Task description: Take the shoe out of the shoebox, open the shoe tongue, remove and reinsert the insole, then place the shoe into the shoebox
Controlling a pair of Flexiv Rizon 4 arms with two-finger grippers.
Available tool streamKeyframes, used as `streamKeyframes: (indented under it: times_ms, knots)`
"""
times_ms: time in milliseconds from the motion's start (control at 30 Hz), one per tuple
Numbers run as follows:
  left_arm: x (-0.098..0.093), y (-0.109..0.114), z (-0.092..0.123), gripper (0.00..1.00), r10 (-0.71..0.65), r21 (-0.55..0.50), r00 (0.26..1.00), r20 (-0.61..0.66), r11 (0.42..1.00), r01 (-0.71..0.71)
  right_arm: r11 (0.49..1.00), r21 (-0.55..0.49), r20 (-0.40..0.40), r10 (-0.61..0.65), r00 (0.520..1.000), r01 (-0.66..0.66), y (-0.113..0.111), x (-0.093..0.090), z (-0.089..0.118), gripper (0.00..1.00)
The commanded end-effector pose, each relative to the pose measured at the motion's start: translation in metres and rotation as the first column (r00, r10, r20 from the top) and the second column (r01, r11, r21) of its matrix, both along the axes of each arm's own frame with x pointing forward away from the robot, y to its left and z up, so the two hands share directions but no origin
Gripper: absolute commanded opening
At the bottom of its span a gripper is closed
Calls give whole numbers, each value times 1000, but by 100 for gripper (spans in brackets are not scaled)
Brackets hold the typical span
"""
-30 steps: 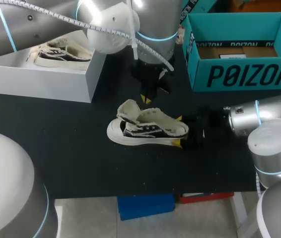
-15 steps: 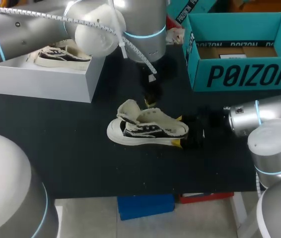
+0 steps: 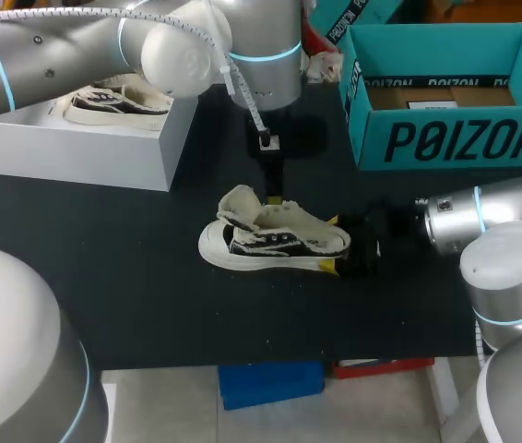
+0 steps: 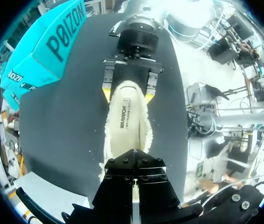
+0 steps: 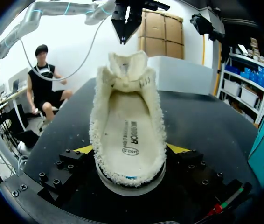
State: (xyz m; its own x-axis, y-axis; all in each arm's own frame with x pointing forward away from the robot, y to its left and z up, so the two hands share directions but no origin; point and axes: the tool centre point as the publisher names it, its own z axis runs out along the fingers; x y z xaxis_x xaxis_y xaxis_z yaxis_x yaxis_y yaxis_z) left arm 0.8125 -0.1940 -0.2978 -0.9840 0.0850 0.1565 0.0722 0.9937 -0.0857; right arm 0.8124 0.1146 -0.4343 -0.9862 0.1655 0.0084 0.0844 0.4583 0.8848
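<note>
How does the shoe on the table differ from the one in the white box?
The table shoe is clamped at its heel by the right end effector; the boxed shoe lies untouched in the white box. The table shoe's tongue is pulled open; the boxed shoe's is unclear. Both are cream with dark sides.

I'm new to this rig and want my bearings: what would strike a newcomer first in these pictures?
A cream-lined shoe lies in the middle of the black table, tongue pulled open and insole showing, its heel clamped by the right end effector. The left end effector hangs shut just above the tongue. A white shoebox holding a second shoe sits far left, a teal box far right.
</note>
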Motion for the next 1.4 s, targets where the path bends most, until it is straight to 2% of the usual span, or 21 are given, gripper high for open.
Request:
streamKeyframes:
  times_ms: [33, 267, 567, 1100, 1400]
  knots:
    - [18, -8, -9, 0, -275, -15, 941, -195, 960, 278, 1000, 0, -1, -2, 1000, 2, 1, 1, -2, 0]
    - [25, -15, -22, 0, -232, -36, 947, -222, 973, 230, 1000, 0, -1, -2, 1000, 2, 1, 1, -2, 0]
    - [25, -17, -36, 0, -117, -39, 964, -238, 993, 111, 1000, 0, -1, -2, 1000, 2, 1, 1, -2, 0]
    - [4, -17, -63, 0, -77, -93, 965, -249, 994, 55, 1000, 0, -1, -2, 1000, 2, 1, 1, -2, 0]
    - [-7, -21, -81, 0, -72, -70, 965, -250, 996, 56, 1000, 0, -1, -2, 1000, 2, 1, 1, -2, 0]
